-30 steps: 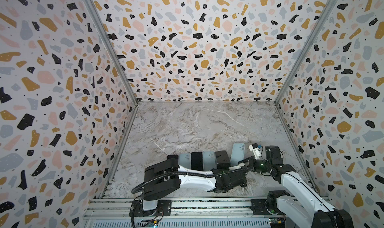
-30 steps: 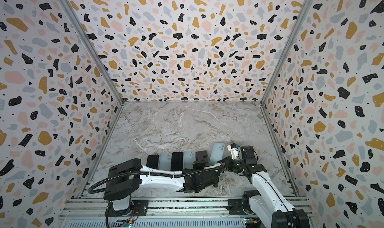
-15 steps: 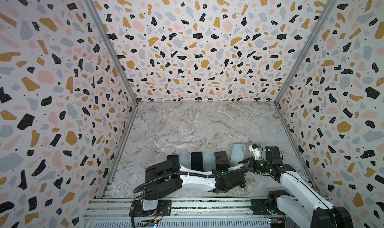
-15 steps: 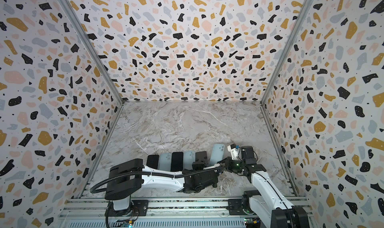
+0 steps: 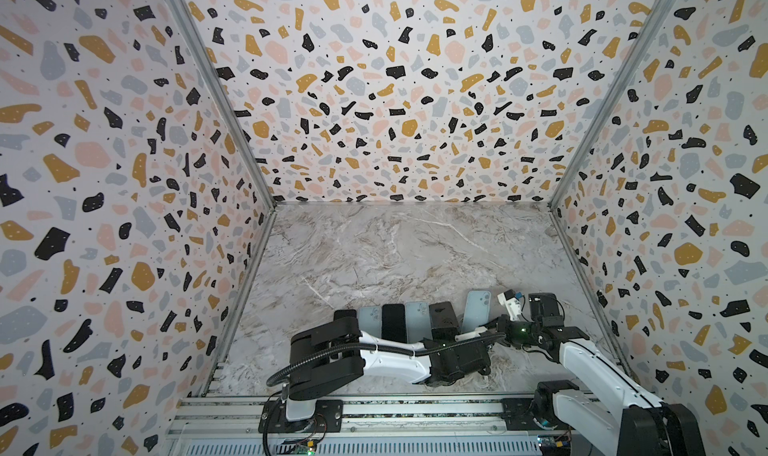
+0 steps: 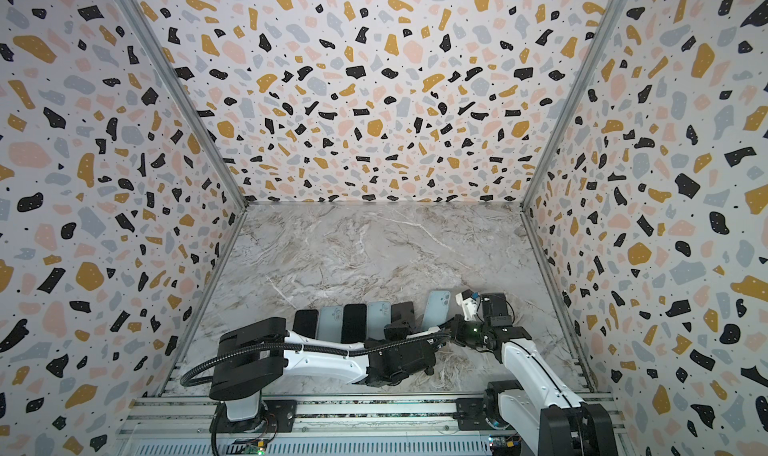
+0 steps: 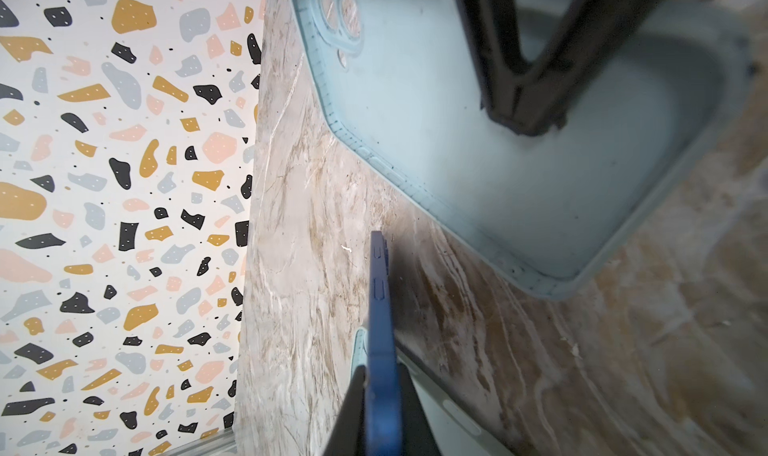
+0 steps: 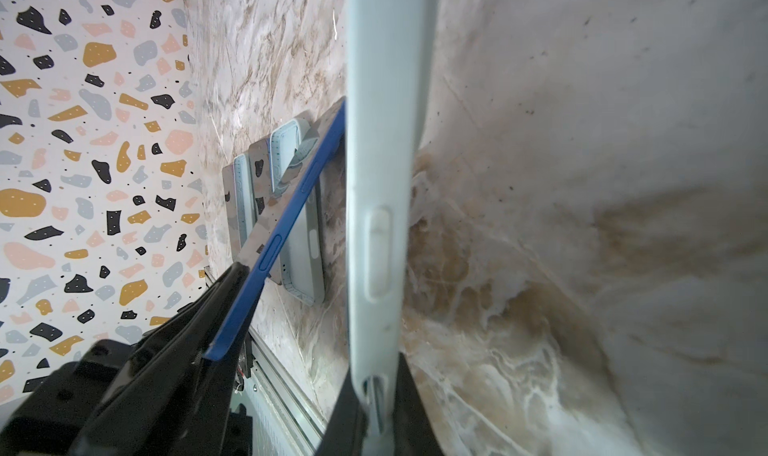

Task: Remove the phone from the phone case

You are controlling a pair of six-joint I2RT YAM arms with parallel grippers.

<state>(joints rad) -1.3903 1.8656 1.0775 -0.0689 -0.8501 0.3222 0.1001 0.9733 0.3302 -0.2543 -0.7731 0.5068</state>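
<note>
At bottom centre of the left wrist view, the left gripper (image 7: pixel 382 385) clamps the blue phone (image 7: pixel 380 300) edge-on. The right gripper (image 8: pixel 376 395) pinches the rim of the empty pale blue phone case (image 8: pixel 386 163).

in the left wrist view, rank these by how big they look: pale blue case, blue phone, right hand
1. pale blue case: by far the largest, with its open inside facing the camera.
2. right hand: dark and blurred, gripping that case.
3. blue phone: edge-on, so only a thin strip shows and its true size is unsure.
</note>
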